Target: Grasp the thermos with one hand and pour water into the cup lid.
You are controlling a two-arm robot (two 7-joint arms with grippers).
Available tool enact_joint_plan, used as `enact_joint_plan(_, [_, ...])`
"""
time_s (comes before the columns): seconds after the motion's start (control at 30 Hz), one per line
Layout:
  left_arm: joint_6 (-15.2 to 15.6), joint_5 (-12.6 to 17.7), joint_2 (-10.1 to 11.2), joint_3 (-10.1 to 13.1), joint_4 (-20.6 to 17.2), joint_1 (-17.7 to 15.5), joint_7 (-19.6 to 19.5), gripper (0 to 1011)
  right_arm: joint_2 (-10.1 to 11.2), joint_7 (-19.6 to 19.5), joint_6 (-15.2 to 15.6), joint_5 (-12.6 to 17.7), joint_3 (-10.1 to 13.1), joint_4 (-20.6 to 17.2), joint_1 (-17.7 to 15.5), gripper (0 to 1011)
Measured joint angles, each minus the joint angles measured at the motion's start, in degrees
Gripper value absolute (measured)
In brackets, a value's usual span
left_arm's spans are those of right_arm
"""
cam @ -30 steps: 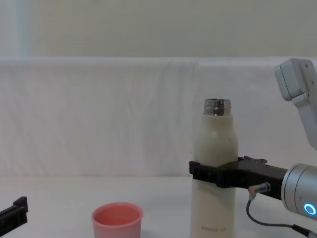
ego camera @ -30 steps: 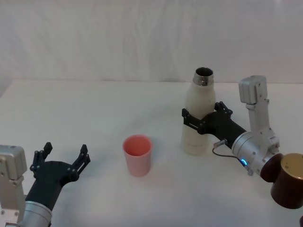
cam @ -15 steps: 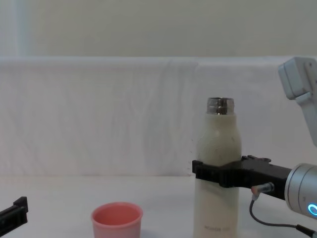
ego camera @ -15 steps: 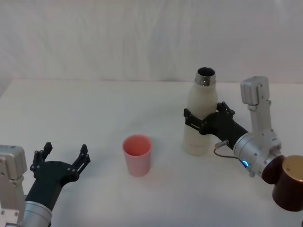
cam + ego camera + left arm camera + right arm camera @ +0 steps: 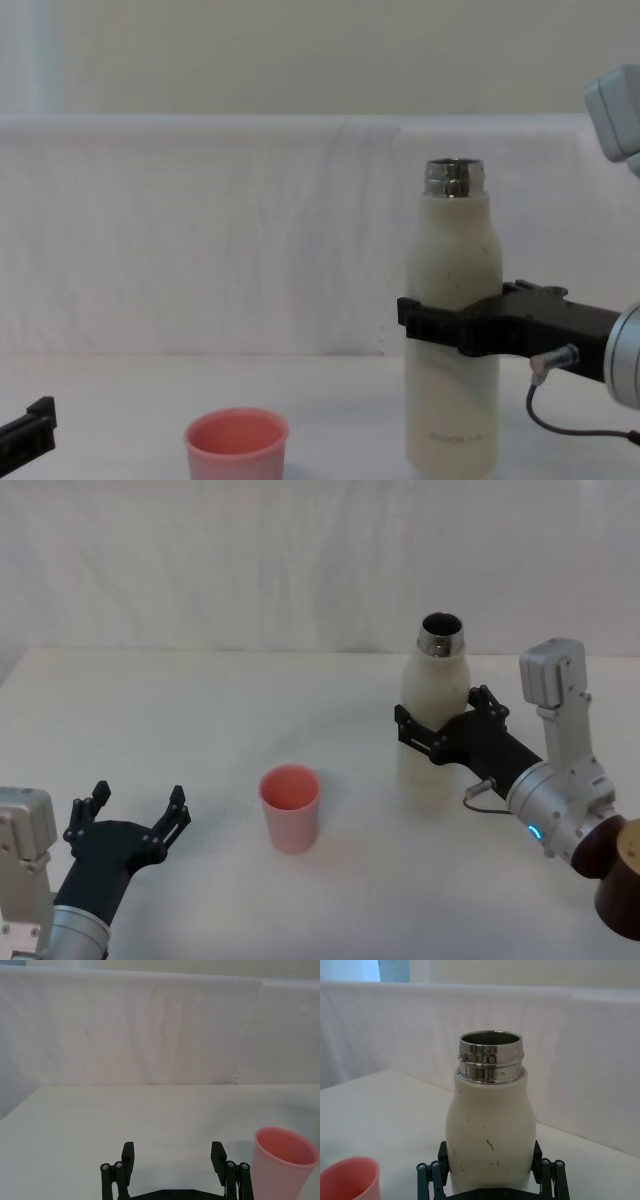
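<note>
The thermos (image 5: 433, 715) is a tall cream-white bottle with an open steel neck, upright and raised a little above the table; it also shows in the chest view (image 5: 452, 350) and the right wrist view (image 5: 490, 1125). My right gripper (image 5: 442, 730) is shut on the thermos around its middle, reaching in from the right. The cup lid (image 5: 290, 807), a small salmon-pink cup, stands upright on the table to the thermos's left, also seen in the chest view (image 5: 237, 444) and the left wrist view (image 5: 284, 1162). My left gripper (image 5: 135, 820) rests open at the near left, apart from the cup lid.
A white table (image 5: 200, 710) runs back to a white curtain wall. A dark brown rounded part (image 5: 620, 880) of my right arm sits at the near right edge. Open table lies between the cup lid and the left gripper.
My right gripper has lifted the thermos upward and carried it slightly to the right. The cup lid and the left gripper have not moved.
</note>
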Motion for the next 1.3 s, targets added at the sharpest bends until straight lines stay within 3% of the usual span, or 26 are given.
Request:
enact_joint_plan(0.2, [0.0, 0.0, 0.0, 0.0, 0.0, 0.0, 0.0, 1001, 1.6, -0.1, 1.1, -2.5, -0.6, -2.8, -1.0, 957])
enact_joint_plan(0.47, [0.0, 0.0, 0.0, 0.0, 0.0, 0.0, 0.0, 1001, 4.2, -1.2, 3.2, -10.6, -3.1, -5.1, -1.5, 957])
enact_joint_plan(0.97, [0.0, 0.0, 0.0, 0.0, 0.0, 0.0, 0.0, 1001, 5.1, -1.4, 4.6, -20.1, -6.2, -5.2, -0.7, 957])
enact_joint_plan(1.3, [0.0, 0.0, 0.0, 0.0, 0.0, 0.0, 0.0, 1001, 5.4, -2.1, 5.8, -29.3, -10.2, -4.0, 1.5, 957])
